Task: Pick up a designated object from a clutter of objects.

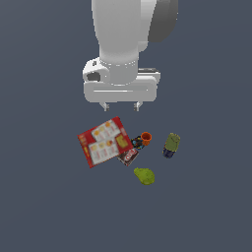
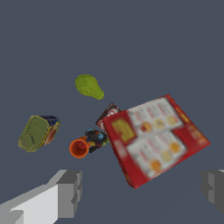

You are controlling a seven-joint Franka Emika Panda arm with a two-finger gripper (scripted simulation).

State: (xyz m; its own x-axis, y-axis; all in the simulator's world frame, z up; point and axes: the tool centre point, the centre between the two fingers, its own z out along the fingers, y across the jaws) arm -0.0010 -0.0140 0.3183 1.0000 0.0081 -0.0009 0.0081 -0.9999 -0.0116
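The dark speckled item (image 1: 138, 142) lies between the orange cup (image 1: 146, 138) and the big flat red box (image 1: 105, 141). In the wrist view the speckled item (image 2: 96, 138) touches the orange cup (image 2: 79, 148), beside the red box (image 2: 156, 139). The black-red packet (image 1: 129, 157) lies partly under the box's corner; it also shows in the wrist view (image 2: 108, 116). My gripper (image 1: 120, 106) hangs open and empty above the clutter, behind the box in the exterior view. In the wrist view its fingers (image 2: 70, 192) stand wide apart around the gripper's middle (image 2: 142, 189). No greyish can shows.
A green-and-navy item (image 1: 171, 144) lies toward the exterior view's right of the cup, also in the wrist view (image 2: 38, 133). A yellow-green lump (image 1: 144, 175) lies in front of the packet, also in the wrist view (image 2: 89, 86). The floor is plain dark grey.
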